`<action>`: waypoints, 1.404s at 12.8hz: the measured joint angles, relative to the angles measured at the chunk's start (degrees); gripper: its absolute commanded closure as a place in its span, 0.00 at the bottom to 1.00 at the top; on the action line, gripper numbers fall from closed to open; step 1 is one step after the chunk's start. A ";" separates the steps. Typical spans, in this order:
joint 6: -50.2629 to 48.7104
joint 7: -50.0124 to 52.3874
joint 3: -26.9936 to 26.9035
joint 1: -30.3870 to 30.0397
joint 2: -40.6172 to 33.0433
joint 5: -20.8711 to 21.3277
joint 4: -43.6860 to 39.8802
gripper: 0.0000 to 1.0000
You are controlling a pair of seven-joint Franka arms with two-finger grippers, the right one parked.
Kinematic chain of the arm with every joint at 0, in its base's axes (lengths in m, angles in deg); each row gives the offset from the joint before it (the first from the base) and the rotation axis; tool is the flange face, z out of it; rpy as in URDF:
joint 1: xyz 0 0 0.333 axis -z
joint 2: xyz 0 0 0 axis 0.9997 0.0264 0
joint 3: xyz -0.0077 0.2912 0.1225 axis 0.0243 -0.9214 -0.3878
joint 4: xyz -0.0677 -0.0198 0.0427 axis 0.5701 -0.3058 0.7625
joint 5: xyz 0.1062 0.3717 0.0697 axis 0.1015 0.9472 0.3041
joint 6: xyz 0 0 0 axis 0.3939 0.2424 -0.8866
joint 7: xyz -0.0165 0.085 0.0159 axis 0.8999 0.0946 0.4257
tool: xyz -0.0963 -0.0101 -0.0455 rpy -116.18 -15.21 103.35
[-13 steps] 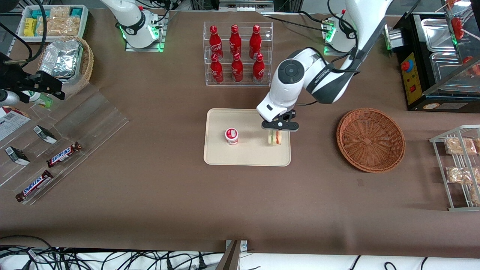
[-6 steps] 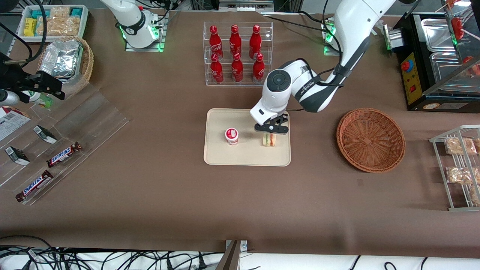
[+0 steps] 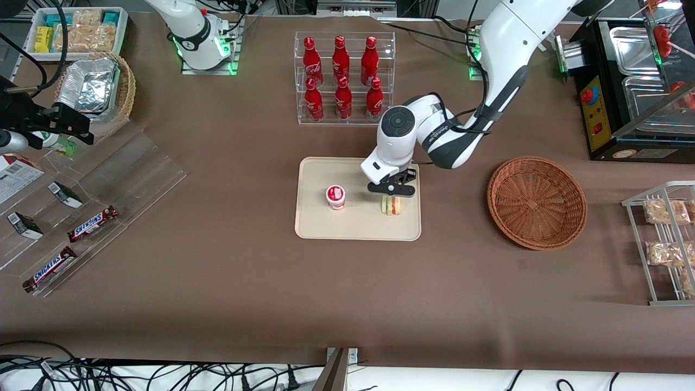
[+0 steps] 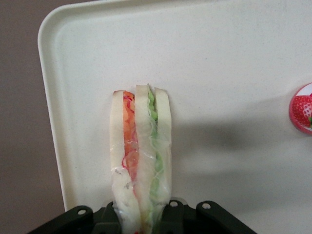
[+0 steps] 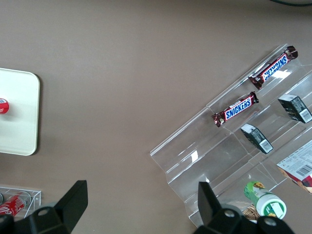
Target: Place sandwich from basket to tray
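Observation:
The sandwich (image 3: 391,206) is a clear-wrapped white-bread wedge with red and green filling, held on edge in my left gripper (image 3: 391,197). In the left wrist view the gripper (image 4: 141,215) is shut on the sandwich (image 4: 141,146), one black jaw on each bread side. It hangs low over the cream tray (image 3: 358,225), near the rim (image 4: 48,97) toward the working arm's end. I cannot tell whether it touches the tray floor. The reddish-brown wicker basket (image 3: 536,202) stands beside the tray toward the working arm's end, with nothing in it.
A small strawberry-lidded cup (image 3: 335,196) stands on the tray beside the sandwich. A clear rack of red bottles (image 3: 342,76) stands farther from the camera than the tray. A wire shelf of snack packets (image 3: 665,244) lies toward the working arm's end, chocolate bars (image 3: 92,224) toward the parked arm's.
My gripper has lowered the sandwich toward the tray, with only a little sideways movement. It stays shut on the sandwich throughout.

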 measured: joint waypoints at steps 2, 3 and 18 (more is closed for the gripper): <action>0.00 1.26 0.00 0.01 0.13 0.00 -0.06 0.00; 0.01 1.59 0.00 0.02 0.23 0.01 -0.11 0.00; -23.81 2.84 -0.04 -9.15 -8.81 -7.39 -20.10 0.00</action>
